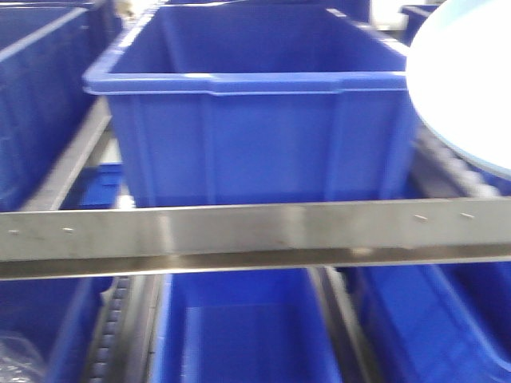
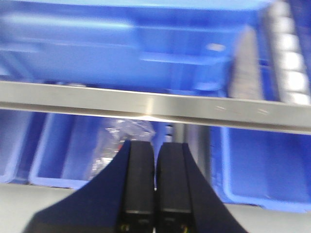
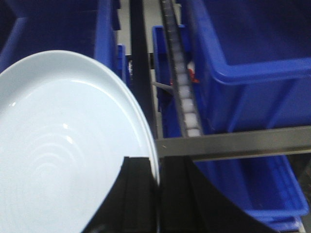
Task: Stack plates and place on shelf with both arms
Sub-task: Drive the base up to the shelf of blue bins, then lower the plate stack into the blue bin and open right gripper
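A pale bluish-white plate (image 3: 63,145) with faint rings fills the left of the right wrist view, held tilted on edge. My right gripper (image 3: 159,162) is shut on its rim, one finger on each face. In the front view the same plate (image 1: 467,80) hangs at the upper right, above the shelf's steel rail (image 1: 255,231). That rail (image 3: 233,143) runs just beyond the right gripper. My left gripper (image 2: 156,145) is shut with nothing between its fingers, just below and in front of the shelf rail (image 2: 146,104). Neither arm shows in the front view.
A big blue crate (image 1: 255,120) sits on the shelf behind the rail, left of the plate. More blue crates (image 1: 239,327) lie below. A roller track (image 3: 182,82) runs between crates. Crumpled clear plastic (image 2: 124,133) lies in a lower crate.
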